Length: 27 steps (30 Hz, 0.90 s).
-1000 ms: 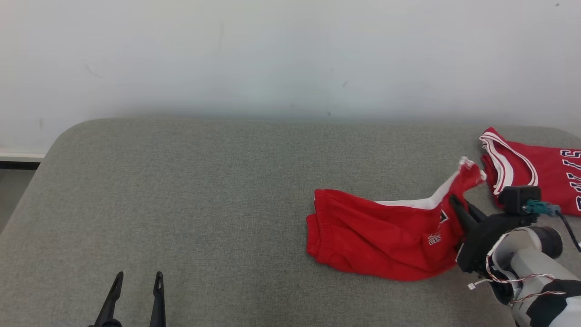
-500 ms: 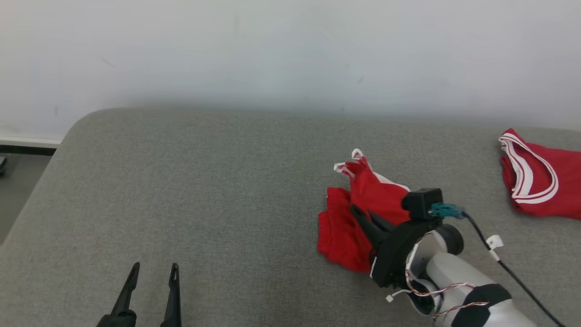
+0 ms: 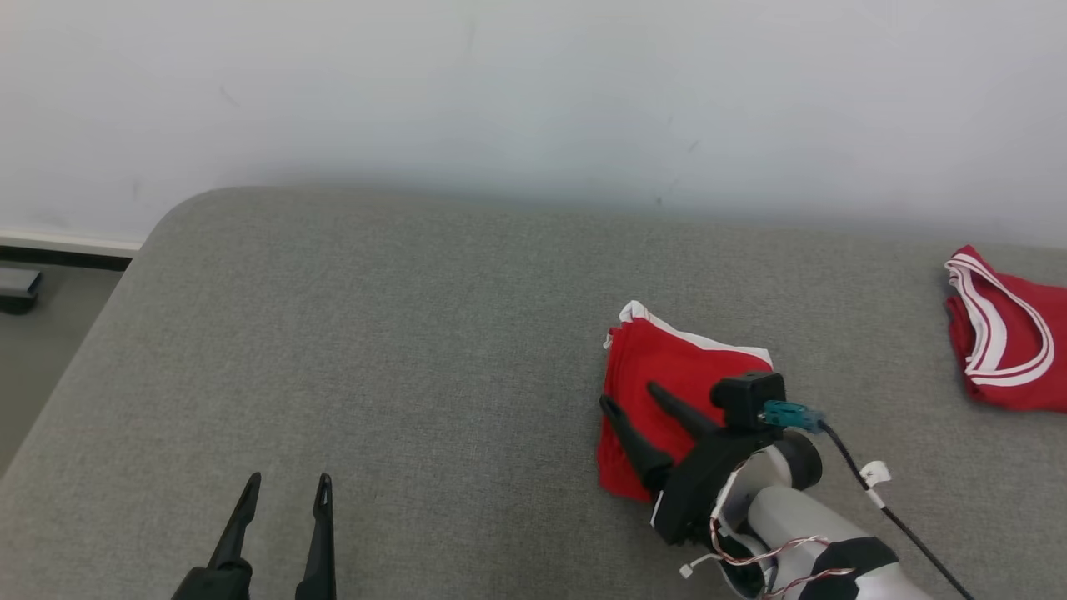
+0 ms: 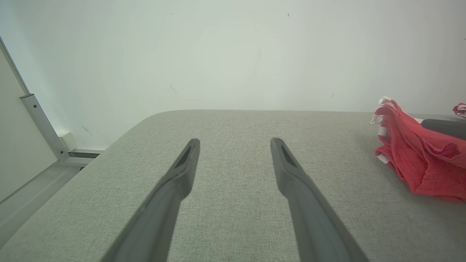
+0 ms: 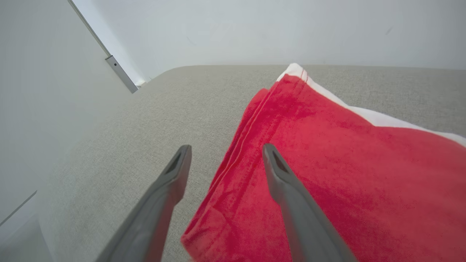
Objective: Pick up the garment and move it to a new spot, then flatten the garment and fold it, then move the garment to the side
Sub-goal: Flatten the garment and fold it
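The garment, red shorts with white trim, lies folded over on the grey cushioned surface, right of centre. My right gripper stands open just above its left edge, with nothing between its fingers. In the right wrist view the garment spreads under and to the right of the open right gripper. My left gripper rests open at the lower left, far from the cloth. The left wrist view shows that open left gripper over bare cushion, with the garment at the right edge.
A second red garment with white stripes lies at the far right of the surface. A white wall stands behind. The surface's rounded left corner drops to the floor.
My right gripper has let go of the garment and opened. It carried the raised end leftwards over the rest, so the cloth now lies folded. The head camera has shifted.
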### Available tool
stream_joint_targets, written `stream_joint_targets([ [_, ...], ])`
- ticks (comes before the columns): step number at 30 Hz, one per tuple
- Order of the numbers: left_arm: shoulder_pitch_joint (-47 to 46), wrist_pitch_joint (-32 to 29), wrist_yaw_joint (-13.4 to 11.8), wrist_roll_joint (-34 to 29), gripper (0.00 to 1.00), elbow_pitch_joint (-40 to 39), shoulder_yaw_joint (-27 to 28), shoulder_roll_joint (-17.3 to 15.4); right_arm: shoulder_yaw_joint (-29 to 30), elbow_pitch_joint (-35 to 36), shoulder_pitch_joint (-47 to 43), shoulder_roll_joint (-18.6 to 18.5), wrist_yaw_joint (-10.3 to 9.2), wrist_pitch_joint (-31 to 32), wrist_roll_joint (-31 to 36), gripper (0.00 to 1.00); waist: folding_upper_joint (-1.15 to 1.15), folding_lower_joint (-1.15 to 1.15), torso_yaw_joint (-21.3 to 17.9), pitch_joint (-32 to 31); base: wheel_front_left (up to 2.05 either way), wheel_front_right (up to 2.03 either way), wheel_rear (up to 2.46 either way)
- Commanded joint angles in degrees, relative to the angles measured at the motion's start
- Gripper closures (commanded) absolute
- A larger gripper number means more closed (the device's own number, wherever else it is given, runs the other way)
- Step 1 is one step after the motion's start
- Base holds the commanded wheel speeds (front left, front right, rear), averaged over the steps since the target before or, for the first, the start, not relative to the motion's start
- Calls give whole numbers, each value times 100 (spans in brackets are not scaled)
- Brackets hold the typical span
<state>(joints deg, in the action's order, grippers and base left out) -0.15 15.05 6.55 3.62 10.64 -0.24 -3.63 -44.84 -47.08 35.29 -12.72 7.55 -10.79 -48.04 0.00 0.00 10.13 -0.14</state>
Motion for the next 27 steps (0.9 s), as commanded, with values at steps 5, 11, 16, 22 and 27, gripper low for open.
stream_joint_targets([
  [5,154,16,-47,58,0,-58,157,-11,273,443,-68,-515,-17,-395,183,0,0,0,-226,-89,0,0,0],
  [11,197,16,-54,38,0,-107,203,1,1232,1075,-344,-936,-17,-440,635,0,0,0,-404,-82,0,0,0],
  [16,147,16,-34,18,0,-100,264,-32,2502,1966,-1059,-883,-17,-431,1301,0,0,0,-569,-59,0,0,0],
  [22,92,16,-37,-44,0,-78,294,-48,3549,2874,-1968,-551,-17,-431,2229,0,0,0,-739,-35,0,0,0],
  [27,69,16,-27,-76,0,-63,298,-50,4139,3284,-2593,-142,-17,-432,2472,0,0,0,-815,-35,0,0,0],
])
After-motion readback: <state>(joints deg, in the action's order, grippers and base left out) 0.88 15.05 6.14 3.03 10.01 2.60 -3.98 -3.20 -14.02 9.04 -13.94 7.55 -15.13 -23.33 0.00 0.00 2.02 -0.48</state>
